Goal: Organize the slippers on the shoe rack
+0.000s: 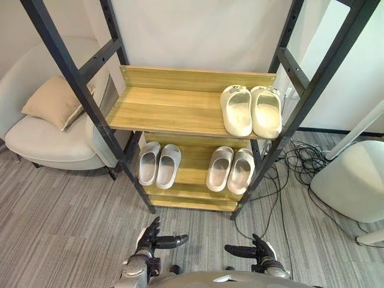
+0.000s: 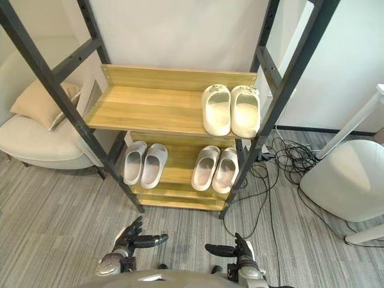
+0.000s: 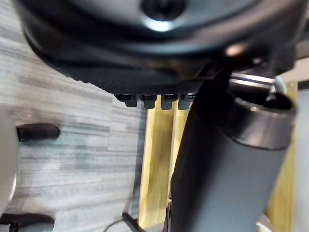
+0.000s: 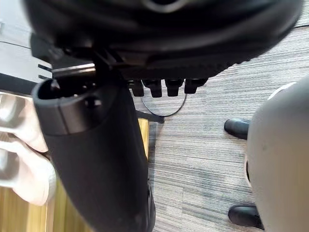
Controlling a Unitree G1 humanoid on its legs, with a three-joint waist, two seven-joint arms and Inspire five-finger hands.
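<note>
Room with grey striped carpet (image 1: 54,228) and a white wall (image 1: 198,30). At 12 o'clock, the shoe rack (image 1: 174,78): black frame, wooden shelves, slanted uprights crossing the shelf ends. At 10, a cream armchair (image 1: 42,144); at 3, a white rounded seat (image 1: 354,180). On the armchair, a beige cushion (image 1: 54,102). On the upper shelf's right end, the cream slipper pair (image 1: 238,114), toes to 12. On the lower shelf, the left grey pair (image 1: 149,163) and right grey pair (image 1: 220,169). All lie lengthwise 6-to-12. At 6, the left hand (image 1: 146,240) and right hand (image 1: 259,249), fingers loose and empty.

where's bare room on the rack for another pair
Upper shelf: bare from its left edge to the cream pair. Lower shelf: crowded, left grey pair and right grey pair with a narrow gap between.
</note>
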